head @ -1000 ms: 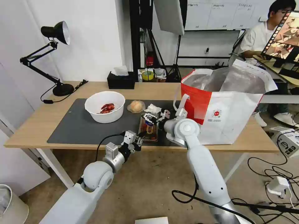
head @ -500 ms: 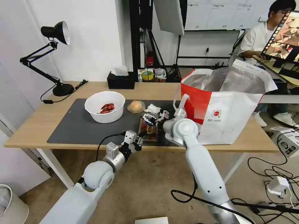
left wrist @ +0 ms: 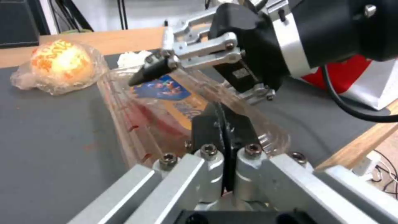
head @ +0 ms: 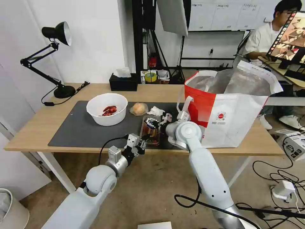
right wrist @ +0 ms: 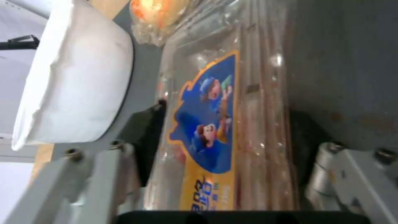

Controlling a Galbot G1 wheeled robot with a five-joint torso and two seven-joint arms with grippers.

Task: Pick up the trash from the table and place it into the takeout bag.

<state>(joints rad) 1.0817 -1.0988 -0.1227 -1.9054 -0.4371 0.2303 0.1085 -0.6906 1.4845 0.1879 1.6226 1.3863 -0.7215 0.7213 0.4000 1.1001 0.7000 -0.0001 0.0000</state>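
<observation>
Table [head: 38,127] carries the dark mat; takeout bag [head: 228,121] stands open-mouthed just beyond and to the right of the right claw [head: 152,124]. White bowl [head: 107,109] sits well to that claw's left, wrapped lump [head: 138,109] and crumpled tissue [head: 156,111] just behind it. Clear tray [head: 150,132] lies across the mat's near edge, straddled by the right claw, one finger on each long side, still closing on it. Left claw [head: 142,143] is clenched on the tray's rim near its near end.

Judgement: lift straight and keep the tray level so scraps stay in, clear the bag's rim before moving over the mouth, and mind the thin walls buckling under squeeze.

Hard to make out: actual pad contact on the tray, its far end behind the right wrist, the bag's interior depth.
</observation>
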